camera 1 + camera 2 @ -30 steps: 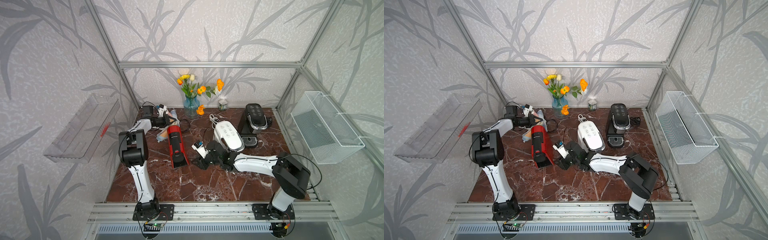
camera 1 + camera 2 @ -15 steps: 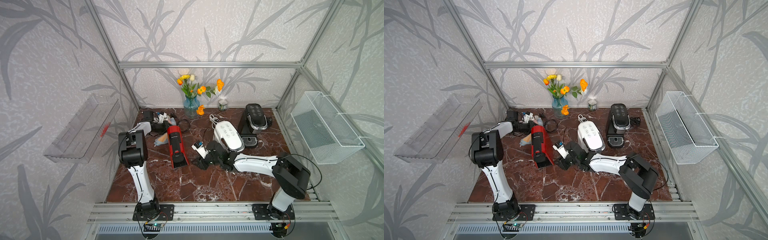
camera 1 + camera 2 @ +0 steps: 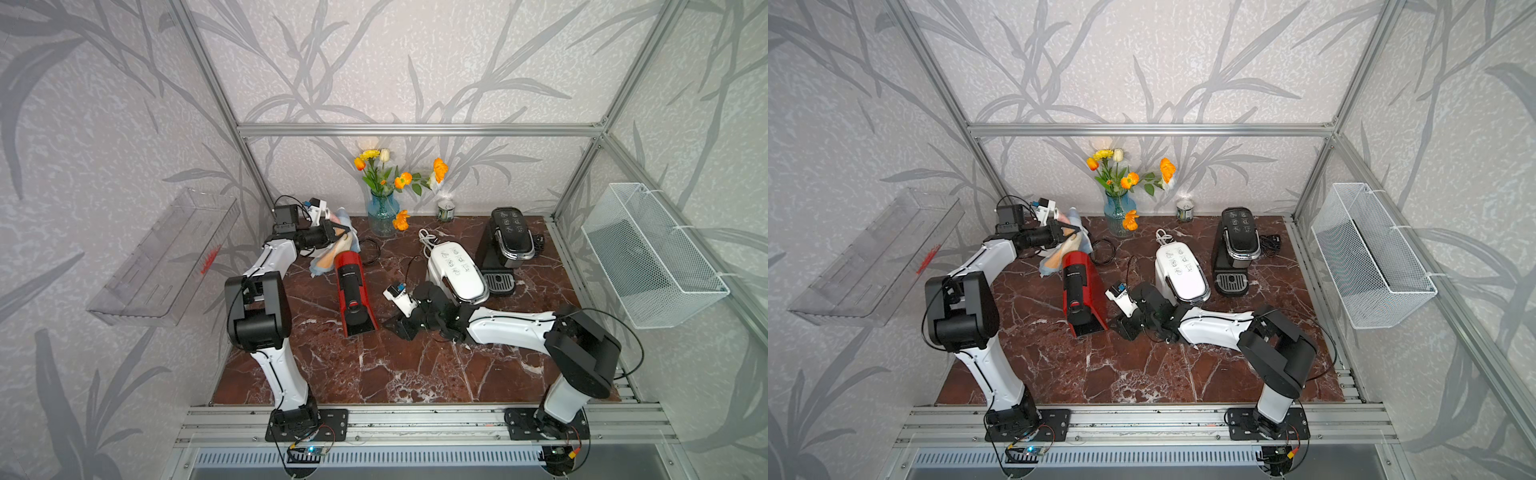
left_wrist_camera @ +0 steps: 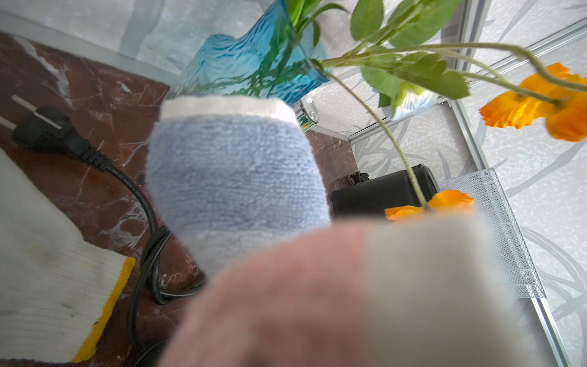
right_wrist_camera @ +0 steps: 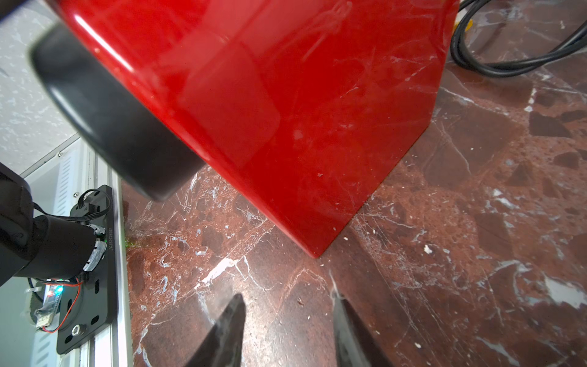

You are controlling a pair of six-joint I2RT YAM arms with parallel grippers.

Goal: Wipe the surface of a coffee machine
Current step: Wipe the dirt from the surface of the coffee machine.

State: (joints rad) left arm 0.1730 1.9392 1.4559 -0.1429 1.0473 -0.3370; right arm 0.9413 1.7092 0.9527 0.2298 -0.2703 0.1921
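Now back at the far end of the red coffee machine (image 3: 353,282), the left gripper (image 3: 336,230) clamps the cloth (image 3: 324,259) mid-wipe; the right gripper (image 5: 287,298) idles, jaws apart.

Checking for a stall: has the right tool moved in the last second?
No. The right tool stays put beside the front end of the red coffee machine.

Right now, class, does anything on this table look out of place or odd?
One orange bloom droops on a bent stem to the foot of the blue vase, far below the other flowers.
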